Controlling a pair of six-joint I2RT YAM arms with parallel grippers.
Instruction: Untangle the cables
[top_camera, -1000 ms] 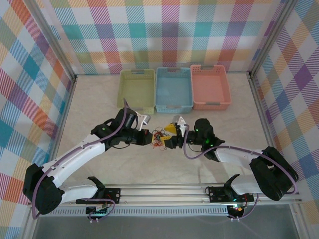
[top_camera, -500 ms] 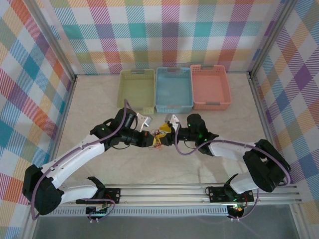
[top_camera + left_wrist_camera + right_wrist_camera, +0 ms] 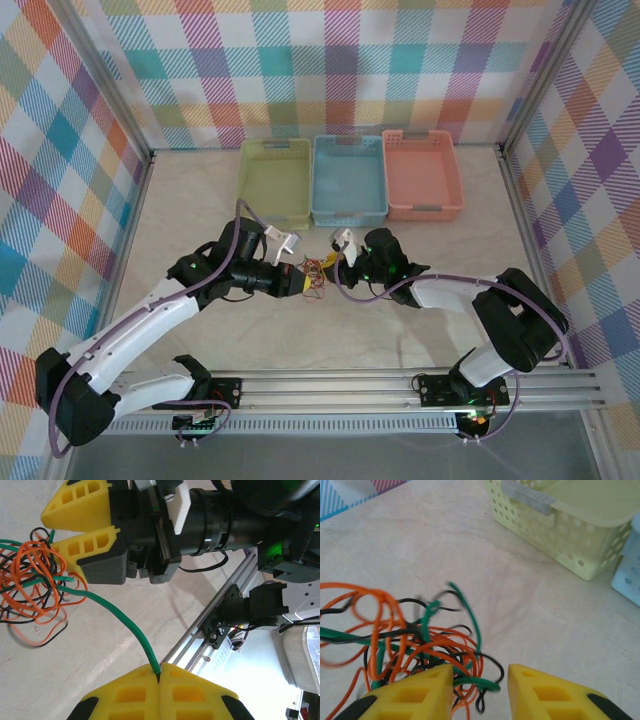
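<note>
Top view: cables (image 3: 315,272) knotted on worktop (image 3: 200,210), between left hand (image 3: 299,283) and right hand (image 3: 337,267).

Left wrist: left hand pinched shut on green strand (image 3: 115,617), curving slack from knot.

Right wrist: right hand part open, straddling a green strand's end, clamping nothing. Probably light, limp, snag-prone; grab free orange loop (image 3: 375,610) beside knot.

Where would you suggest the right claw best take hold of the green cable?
Probably at the short bend of the green cable lying between the open fingers of the right claw; advance straight in, opposite the left claw, which clamps another green stretch.
</note>
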